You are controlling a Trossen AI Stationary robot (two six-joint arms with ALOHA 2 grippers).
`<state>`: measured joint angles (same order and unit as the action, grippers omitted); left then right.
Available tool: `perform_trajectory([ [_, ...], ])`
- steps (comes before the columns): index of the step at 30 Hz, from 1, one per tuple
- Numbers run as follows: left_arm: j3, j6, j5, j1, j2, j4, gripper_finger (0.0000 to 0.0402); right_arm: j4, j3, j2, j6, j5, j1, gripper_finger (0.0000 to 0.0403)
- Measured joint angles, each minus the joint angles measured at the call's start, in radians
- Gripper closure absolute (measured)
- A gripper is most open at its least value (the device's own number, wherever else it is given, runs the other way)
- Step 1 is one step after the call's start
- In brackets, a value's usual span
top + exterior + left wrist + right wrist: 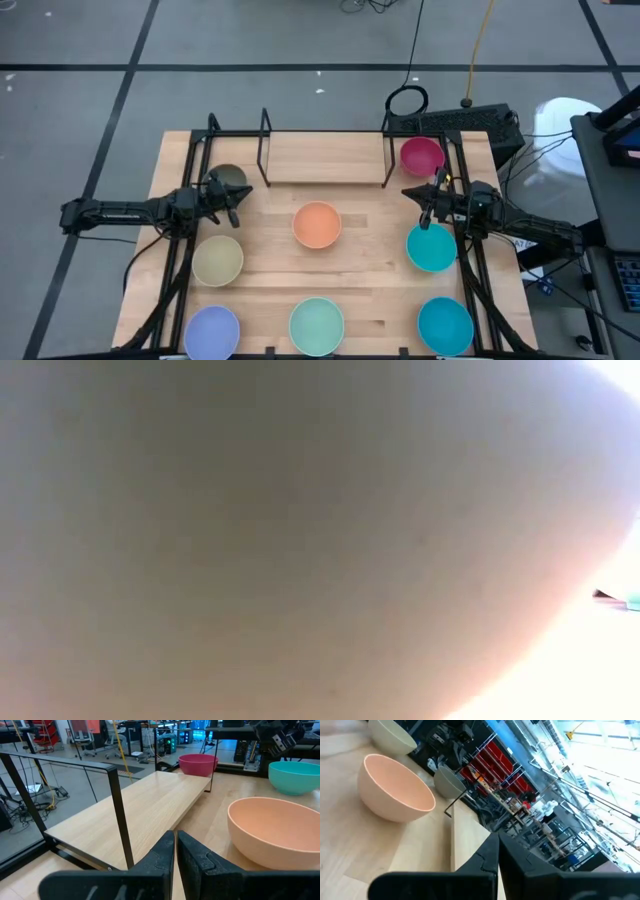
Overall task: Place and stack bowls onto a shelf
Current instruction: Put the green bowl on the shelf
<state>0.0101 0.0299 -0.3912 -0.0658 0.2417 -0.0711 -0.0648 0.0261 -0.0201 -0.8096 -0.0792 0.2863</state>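
Note:
The shelf point(320, 160) stands at the table's far edge, a light wooden board in a black rod frame, with nothing on it. Eight bowls sit upright on the table: grey-olive point(228, 178), magenta point(421, 155), orange point(317, 225), pale yellow point(218, 260), teal point(432, 248), lavender point(212, 332), mint green point(317, 325) and a second teal point(445, 325). My left gripper point(238, 197) is shut point(176, 851) just on the near side of the grey-olive bowl, pointing across the table to the right. My right gripper point(413, 196) is shut point(497, 855) between the magenta and the nearer teal bowl.
A blurred pale surface very close to the camera fills the low view. Black arm frames run along the table's left and right sides. Bare table lies between the shelf and the orange bowl point(275, 835). A black box and cables lie beyond the far right corner.

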Motion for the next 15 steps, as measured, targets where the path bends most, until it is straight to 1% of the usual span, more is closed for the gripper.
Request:
perform_trajectory([
  [4,0.000,0.000,0.000,0.000,0.000,0.000,0.0376,-0.027,0.000,0.000,-0.098,0.000,0.000,0.0403],
  [6,0.000,0.000,0.000,0.000,0.000,0.000,0.0376,-0.026,0.000,0.000,-0.087,-0.003,0.000,0.0403],
  [7,0.000,0.000,0.000,0.000,0.000,0.000,0.0376,-0.026,0.000,0.000,-0.051,-0.006,0.000,0.0403],
  [8,0.000,0.000,0.000,0.000,0.000,0.000,0.0376,-0.022,0.000,0.000,0.018,-0.021,0.000,0.0403],
  [12,0.000,0.000,0.000,0.000,0.000,0.000,0.0376,-0.033,0.000,0.000,0.436,-0.153,0.000,0.0403],
  [15,0.000,0.000,0.000,0.000,0.000,0.000,0.0376,-0.040,0.000,0.000,0.720,-0.216,0.000,0.0403],
])
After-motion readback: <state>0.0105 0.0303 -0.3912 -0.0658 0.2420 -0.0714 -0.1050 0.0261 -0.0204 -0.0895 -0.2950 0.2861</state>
